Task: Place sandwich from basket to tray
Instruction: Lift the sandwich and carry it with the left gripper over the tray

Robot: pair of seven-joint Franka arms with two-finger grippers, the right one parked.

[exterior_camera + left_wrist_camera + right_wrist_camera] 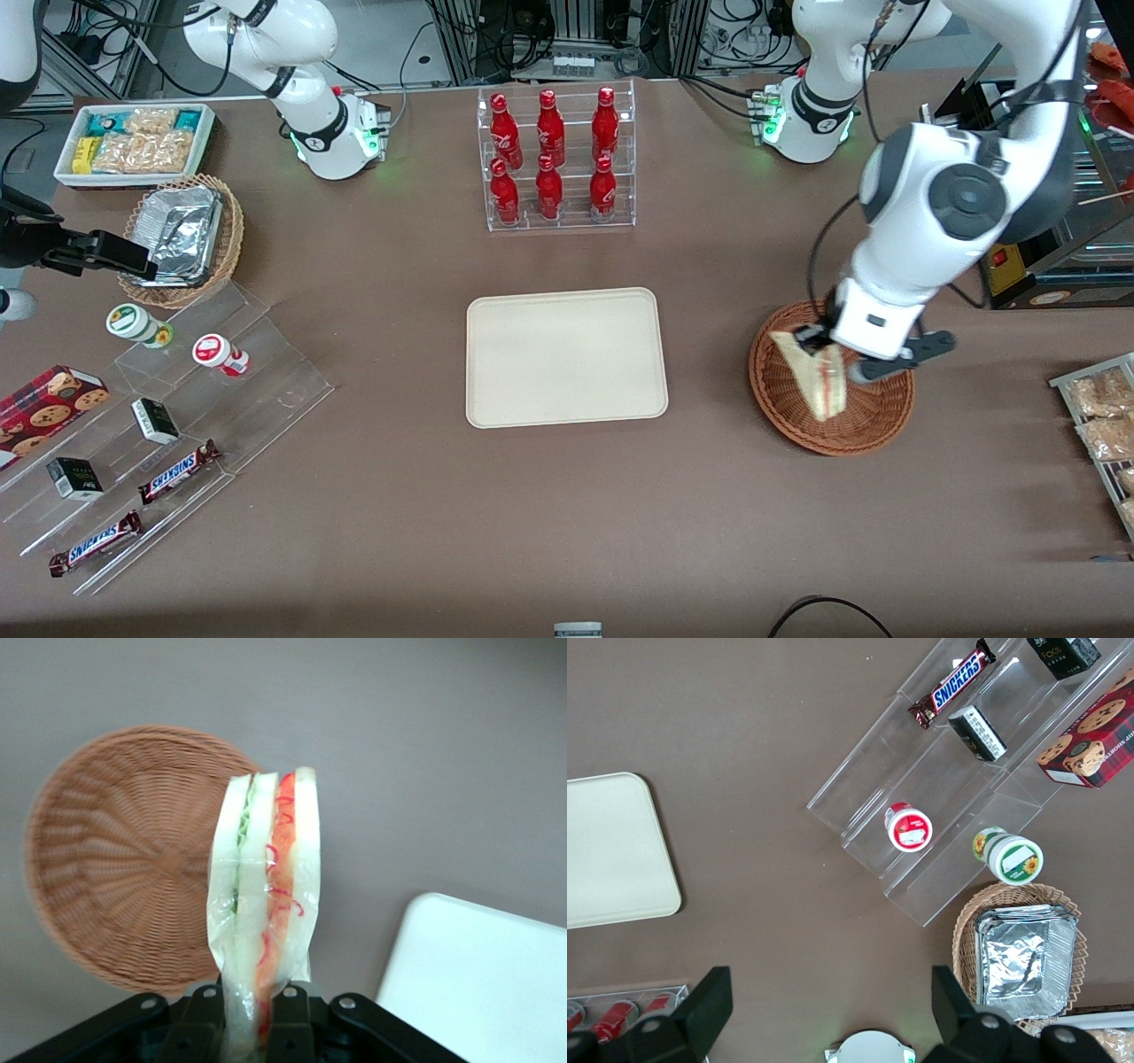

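My left gripper (828, 347) is shut on the sandwich (813, 372), a wrapped white-bread wedge with red and green filling, and holds it above the reddish-brown woven basket (873, 425). In the left wrist view the sandwich (266, 895) hangs out from between the fingers (205, 1019), with the basket (124, 859) below it and holding nothing else. The cream-beige tray (565, 356) lies flat at the table's middle, beside the basket toward the parked arm's end; one corner of it shows in the left wrist view (483, 983).
A clear rack of red bottles (556, 159) stands farther from the front camera than the tray. A clear stepped shelf with snack bars and cups (159, 416), a light basket of foil containers (182, 237) and a white snack box (133, 142) lie toward the parked arm's end. Snack packets (1103, 416) lie at the working arm's end.
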